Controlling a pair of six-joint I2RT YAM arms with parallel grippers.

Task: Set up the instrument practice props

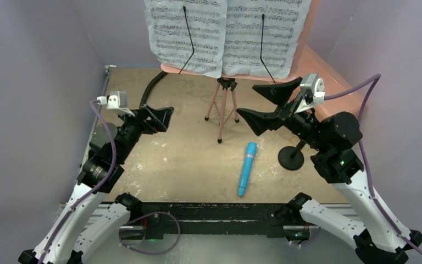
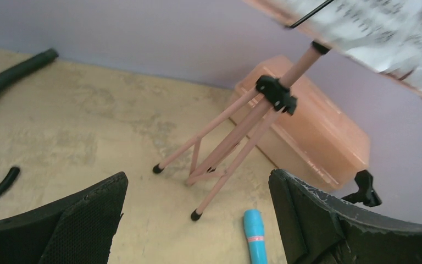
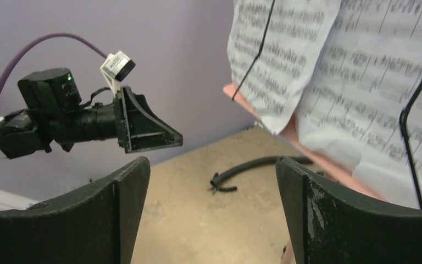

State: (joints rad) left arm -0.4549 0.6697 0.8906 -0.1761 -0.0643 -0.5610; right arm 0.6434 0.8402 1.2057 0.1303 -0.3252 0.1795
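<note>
Lilac walls close in a scuffed tan desk [image 1: 165,159], with the props toward its middle and back. At the rear stands the pink perforated music stand on tripod legs [image 1: 223,107], legs splayed so the tall top is steady; the two white sheet-music pages [image 1: 187,33] lie side by side on its tray, each pinned by a thin black wire arm [image 1: 190,39], which is why they hang flat and face the arms. That part looks done. The blue toy microphone [image 1: 247,168] lies flat on the desk in front of the tripod, apart from it, its wider head toward the stand. Just to its right the small black round-base mic stand [image 1: 292,159] is upright and unfilled, partly under the right arm; seating the microphone there is, I judge, what remains. The right end effector [image 1: 246,99] hovers with jaws spread wide and empty beside the lower edge of the right-hand page, so a drop toward the microphone seems the natural next move. The left end effector [image 1: 164,117] is likewise wide and empty, held up left of the tripod, out of the way. A curved black hose [image 1: 151,85] and a large translucent pink box [image 1: 329,77] rest along the back, no part of this
</note>
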